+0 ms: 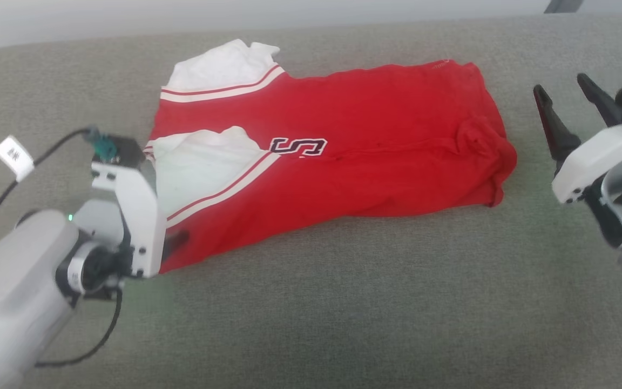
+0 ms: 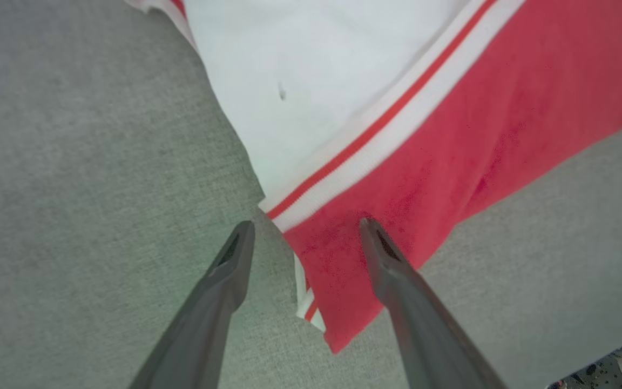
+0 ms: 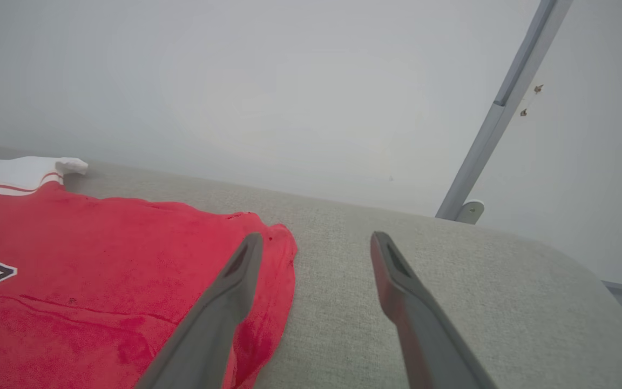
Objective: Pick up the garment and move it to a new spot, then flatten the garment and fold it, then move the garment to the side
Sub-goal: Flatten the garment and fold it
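Garment [image 1: 343, 162] corner at the claw first: the left gripper [image 2: 303, 229] has its fingers apart, straddling the near corner where striped armhole trim meets red, gripping nothing. The right gripper [image 1: 559, 86], also spread and empty, hangs just beside the hem end. The shirt lies rumpled, partly folded, on the grey cushion [image 1: 343, 302]. It looks light, soft and limp; I'd pinch the layered edges at both ends, or it sags.
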